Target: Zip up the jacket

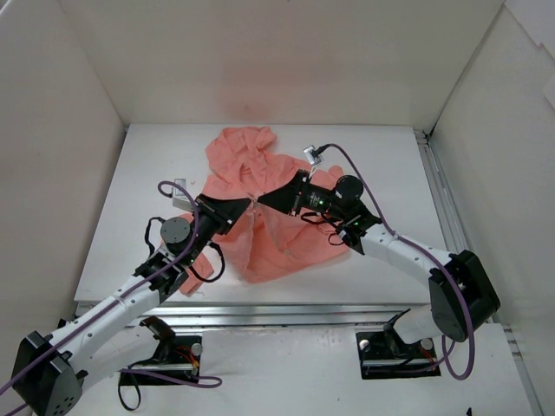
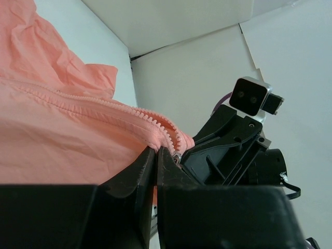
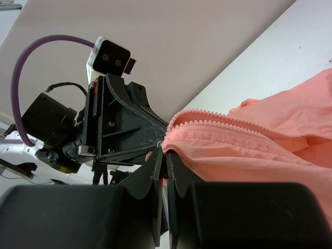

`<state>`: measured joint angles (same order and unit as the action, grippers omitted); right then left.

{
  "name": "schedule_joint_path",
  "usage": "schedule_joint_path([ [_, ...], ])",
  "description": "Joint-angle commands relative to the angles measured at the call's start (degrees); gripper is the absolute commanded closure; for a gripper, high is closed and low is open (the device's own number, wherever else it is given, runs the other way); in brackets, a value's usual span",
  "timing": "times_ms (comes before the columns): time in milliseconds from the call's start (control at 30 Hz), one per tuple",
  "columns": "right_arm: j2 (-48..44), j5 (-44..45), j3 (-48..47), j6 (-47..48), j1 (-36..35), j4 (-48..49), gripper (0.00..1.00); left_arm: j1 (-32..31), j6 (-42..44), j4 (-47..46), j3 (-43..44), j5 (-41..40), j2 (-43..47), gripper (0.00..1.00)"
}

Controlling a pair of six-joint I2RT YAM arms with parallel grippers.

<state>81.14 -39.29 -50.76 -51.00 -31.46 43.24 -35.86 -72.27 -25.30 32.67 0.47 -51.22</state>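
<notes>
So the jacket [image 1: 277, 247] is a salmon-pink crumpled heap sitting around the middle of the white worktop [image 1: 390, 173], with its bunched-up top end pointing toward the back wall and the rest fanning out toward the arms. The zip [image 2: 104, 104] is in plain sight from the left wrist cam: a row of pink teeth runs along a fabric edge right down to the fingertips. The left claw [image 2: 156, 150] is clamped tight on the fabric at that end of the zip, and you can see pink squeezed between the fingers. The right claw [image 3: 165, 155] is doing the same from the other side, closed on the jacket edge just below a curved run of teeth. There's a tiny metallic bit by the left fingertips, but I can't tell what it is. From above, the two claws sit basically nose to nose over the middle of the jacket. The left arm [image 1: 113, 303] stretches diagonally up from the bottom-left corner. The right arm [image 1: 408, 251] bends at an elbow on the right and angles back in toward the left, with a purple cable [image 1: 368, 186] looping over it.
</notes>
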Motion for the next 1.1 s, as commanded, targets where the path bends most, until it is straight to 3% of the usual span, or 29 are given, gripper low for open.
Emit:
schedule_joint_path([
  [0,-1.69,-0.88,-2.76,-0.32,-0.44,3.78,1.0,0.17,0.81,-5.99,0.82,3.31,-0.02,1.0],
  [1067,-0.2,2.81,-12.6,8.37,-0.79,-15.72,1.0,0.17,-0.24,-14.6,-0.06,14.91,-6.87,1.0],
])
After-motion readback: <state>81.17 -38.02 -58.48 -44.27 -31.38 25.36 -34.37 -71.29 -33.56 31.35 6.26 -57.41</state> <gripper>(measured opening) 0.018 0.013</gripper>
